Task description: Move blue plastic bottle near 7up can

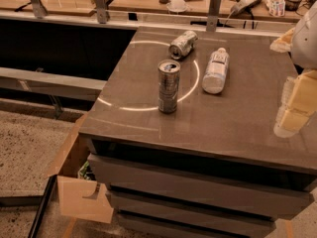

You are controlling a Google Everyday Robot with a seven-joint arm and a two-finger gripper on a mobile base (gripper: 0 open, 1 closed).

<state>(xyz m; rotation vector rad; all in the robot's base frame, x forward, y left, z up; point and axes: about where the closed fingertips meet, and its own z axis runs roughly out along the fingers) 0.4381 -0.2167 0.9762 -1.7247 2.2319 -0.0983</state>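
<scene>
The blue plastic bottle [216,71] lies on its side on the dark cabinet top [237,123], white cap pointing to the back. The 7up can [183,44], short and silvery, lies on its side near the back edge, about a hand's width left of the bottle's cap. My gripper [296,105] hovers over the right edge of the top, to the right of the bottle and apart from it. Its two pale fingers stand apart with nothing between them.
A taller, slim silver can [168,86] with dark markings stands upright in front of the 7up can, left of the bottle. A bright ring of light lies on the top around it. Drawers are below; a cluttered wooden desk [198,4] stands behind.
</scene>
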